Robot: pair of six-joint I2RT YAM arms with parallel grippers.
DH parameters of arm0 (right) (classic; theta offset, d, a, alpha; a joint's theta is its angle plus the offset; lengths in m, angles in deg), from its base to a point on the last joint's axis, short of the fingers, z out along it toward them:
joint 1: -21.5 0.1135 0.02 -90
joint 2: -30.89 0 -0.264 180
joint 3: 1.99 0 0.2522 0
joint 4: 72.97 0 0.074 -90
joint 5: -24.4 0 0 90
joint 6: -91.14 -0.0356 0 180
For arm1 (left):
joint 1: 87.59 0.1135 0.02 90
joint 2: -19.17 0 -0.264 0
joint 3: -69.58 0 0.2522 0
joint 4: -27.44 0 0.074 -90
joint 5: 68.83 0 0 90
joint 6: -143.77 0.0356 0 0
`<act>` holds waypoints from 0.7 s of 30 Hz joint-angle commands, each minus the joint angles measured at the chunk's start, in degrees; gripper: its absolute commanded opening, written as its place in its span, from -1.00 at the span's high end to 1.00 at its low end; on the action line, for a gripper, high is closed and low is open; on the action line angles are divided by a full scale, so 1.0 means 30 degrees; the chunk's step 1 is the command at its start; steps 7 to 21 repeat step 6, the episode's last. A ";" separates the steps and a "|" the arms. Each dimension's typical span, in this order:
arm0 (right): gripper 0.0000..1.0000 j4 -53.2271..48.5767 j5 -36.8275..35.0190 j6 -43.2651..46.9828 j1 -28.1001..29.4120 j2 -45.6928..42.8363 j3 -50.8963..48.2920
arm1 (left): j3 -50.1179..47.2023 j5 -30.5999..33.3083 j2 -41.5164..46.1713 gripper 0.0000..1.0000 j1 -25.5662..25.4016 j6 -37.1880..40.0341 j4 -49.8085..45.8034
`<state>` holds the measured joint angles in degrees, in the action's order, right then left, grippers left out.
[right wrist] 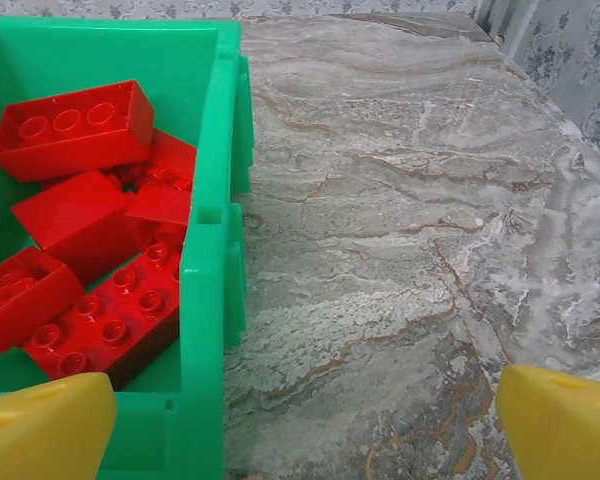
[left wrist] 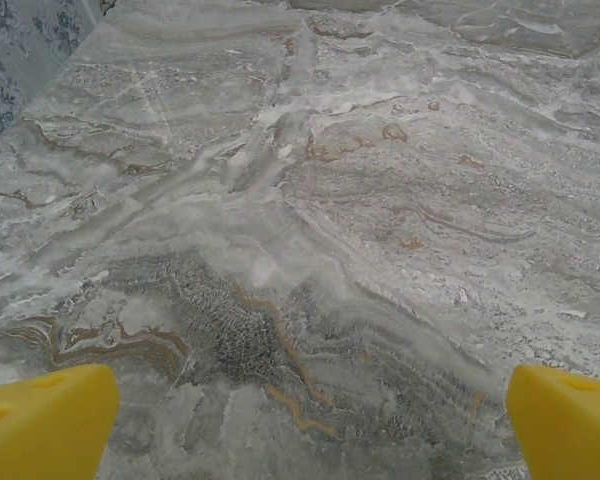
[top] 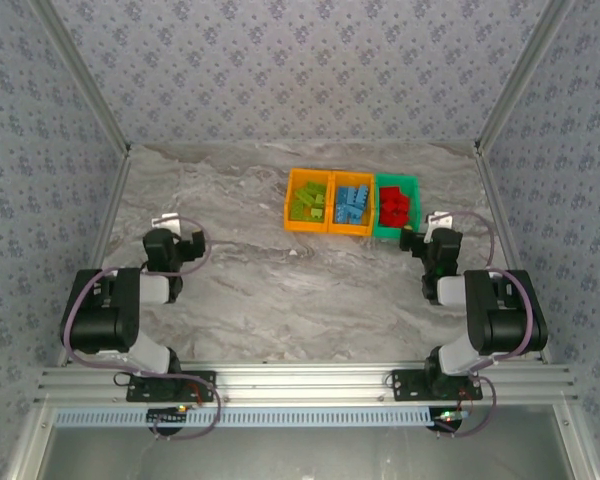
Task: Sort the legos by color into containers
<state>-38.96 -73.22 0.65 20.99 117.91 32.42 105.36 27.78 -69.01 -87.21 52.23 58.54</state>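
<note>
Looks sorted by colour, red studded plastic bricks [top: 393,207] in the green rectangular bin [top: 396,178], light blue bricks [top: 352,204] and lime bricks [top: 306,203] in orange bins [top: 310,173] left of it, left claw [top: 173,221] and right claw [top: 438,219] gaping empty.

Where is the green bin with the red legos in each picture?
Top external: the green bin sits right of the middle, just right of an orange bin, with red legos inside.
Right wrist: the green bin is on the left side, with red legos inside.
Left wrist: the marble table lies ahead.
Shared landmark: the marble table.
</note>
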 commanded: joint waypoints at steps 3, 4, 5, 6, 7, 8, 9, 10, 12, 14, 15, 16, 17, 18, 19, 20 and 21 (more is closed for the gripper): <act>-1.00 -0.0485 0.0871 0.0428 -0.0210 0.0055 0.0571 | 0.0482 -0.0505 0.0125 -0.99 0.0043 -0.0151 0.0660; -1.00 -0.0448 0.0875 0.0428 -0.0202 0.0055 0.0531 | 0.0482 -0.0509 0.0119 -0.99 0.0047 -0.0159 0.0661; -1.00 -0.0403 0.0872 0.0428 -0.0235 0.0028 0.0488 | 0.0482 -0.0505 0.0104 -0.98 0.0024 -0.0150 0.0676; -1.00 -0.0383 0.0912 0.0428 -0.0238 0.0000 0.0469 | 0.0467 -0.0502 0.0118 -0.99 0.0032 -0.0134 0.0662; -1.00 -0.0383 0.0912 0.0428 -0.0238 0.0000 0.0469 | 0.0467 -0.0502 0.0118 -0.99 0.0032 -0.0134 0.0662; -1.00 -0.0383 0.0912 0.0428 -0.0238 0.0000 0.0469 | 0.0467 -0.0502 0.0118 -0.99 0.0032 -0.0134 0.0662; -1.00 -0.0383 0.0912 0.0428 -0.0238 0.0000 0.0469 | 0.0467 -0.0502 0.0118 -0.99 0.0032 -0.0134 0.0662; -1.00 -0.0383 0.0912 0.0428 -0.0238 0.0000 0.0469 | 0.0467 -0.0502 0.0118 -0.99 0.0032 -0.0134 0.0662; -1.00 -0.0383 0.0912 0.0428 -0.0238 0.0000 0.0469 | 0.0467 -0.0502 0.0118 -0.99 0.0032 -0.0134 0.0662; -1.00 -0.0383 0.0912 0.0428 -0.0238 0.0000 0.0469 | 0.0467 -0.0502 0.0118 -0.99 0.0032 -0.0134 0.0662; -1.00 -0.0383 0.0912 0.0428 -0.0238 0.0000 0.0469 | 0.0467 -0.0502 0.0118 -0.99 0.0032 -0.0134 0.0662; -1.00 -0.0383 0.0912 0.0428 -0.0238 0.0000 0.0469 | 0.0467 -0.0502 0.0118 -0.99 0.0032 -0.0134 0.0662; -1.00 -0.0383 0.0912 0.0428 -0.0238 0.0000 0.0469 | 0.0467 -0.0502 0.0118 -0.99 0.0032 -0.0134 0.0662; -1.00 -0.0383 0.0912 0.0428 -0.0238 0.0000 0.0469 | 0.0467 -0.0502 0.0118 -0.99 0.0032 -0.0134 0.0662; -1.00 -0.0383 0.0912 0.0428 -0.0238 0.0000 0.0469 | 0.0467 -0.0502 0.0118 -0.99 0.0032 -0.0134 0.0662; -1.00 -0.0383 0.0912 0.0428 -0.0238 0.0000 0.0469 | 0.0467 -0.0502 0.0118 -0.99 0.0032 -0.0134 0.0662; -1.00 -0.0383 0.0912 0.0428 -0.0238 0.0000 0.0469 | 0.0467 -0.0502 0.0118 -0.99 0.0032 -0.0134 0.0662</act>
